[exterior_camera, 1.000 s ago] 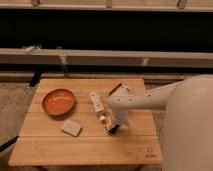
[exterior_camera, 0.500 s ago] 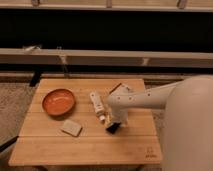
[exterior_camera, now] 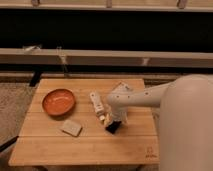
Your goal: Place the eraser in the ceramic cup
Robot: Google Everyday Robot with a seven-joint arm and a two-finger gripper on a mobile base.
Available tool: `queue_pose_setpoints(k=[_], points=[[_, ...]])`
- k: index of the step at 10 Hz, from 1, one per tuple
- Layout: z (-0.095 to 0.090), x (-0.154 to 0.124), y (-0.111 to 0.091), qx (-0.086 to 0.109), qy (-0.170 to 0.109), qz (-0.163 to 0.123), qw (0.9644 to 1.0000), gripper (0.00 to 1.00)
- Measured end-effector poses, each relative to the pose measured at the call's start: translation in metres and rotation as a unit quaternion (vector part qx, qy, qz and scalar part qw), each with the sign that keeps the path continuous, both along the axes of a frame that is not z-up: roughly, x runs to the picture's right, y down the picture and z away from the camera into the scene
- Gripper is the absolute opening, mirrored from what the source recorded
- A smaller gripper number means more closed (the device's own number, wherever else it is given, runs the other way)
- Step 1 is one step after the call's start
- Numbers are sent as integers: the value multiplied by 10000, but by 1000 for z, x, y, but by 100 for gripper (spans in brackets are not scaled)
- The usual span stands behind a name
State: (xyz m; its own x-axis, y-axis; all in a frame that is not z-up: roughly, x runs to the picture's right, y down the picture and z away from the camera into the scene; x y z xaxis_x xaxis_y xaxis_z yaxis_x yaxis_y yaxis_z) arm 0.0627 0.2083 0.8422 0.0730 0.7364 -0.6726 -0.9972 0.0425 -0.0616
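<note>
The gripper (exterior_camera: 111, 121) is sitting low over the table (exterior_camera: 90, 150), right of the middle and a little toward the near edge. The white arm (exterior_camera: 140, 99) is reaching in from the right, coming off the big pale robot body (exterior_camera: 187, 125) that is filling the right side of the view.

The eraser (exterior_camera: 113, 128), a small black block, is showing right at the tip of the gripper, on its near side. It is lying down at the table surface, with the gripper pressing in from directly above. The two are reading as one dark-and-white cluster, touching or as good as touching. Whether the jaws are standing apart around the eraser or are clamped on it, I cannot tell from this angle, because the gripper's own bulk is covering that spot.

Just left of the gripper, the white stick (exterior_camera: 96, 102) is lying lengthwise, running from the far side toward the near side, with its near end close beside the gripper. Farther left, the orange bowl (exterior_camera: 58, 102) is sitting well apart from the eraser. The beige block (exterior_camera: 71, 128) is lying in front of the bowl, on the near side. It is level with the eraser, with bare wood between the two.
</note>
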Motion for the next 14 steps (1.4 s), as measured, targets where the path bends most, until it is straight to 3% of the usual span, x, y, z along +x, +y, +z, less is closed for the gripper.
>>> queue_pose_setpoints(k=[1,3,7,8,10,12,14], points=[[3,-1,0,-22,7,-6,10000,80],[7,-1,1,-52,16,-3,10000,69],[9,-2,1,-90,16,25,10000,30],[8,-1,0,-90,22,12,10000,16],[7,0,-1,-88,21,14,10000,1],[4,-2,0,-109,-37,2,9999,0],[-11,-23,1,-147,-348,-109,9992,0]])
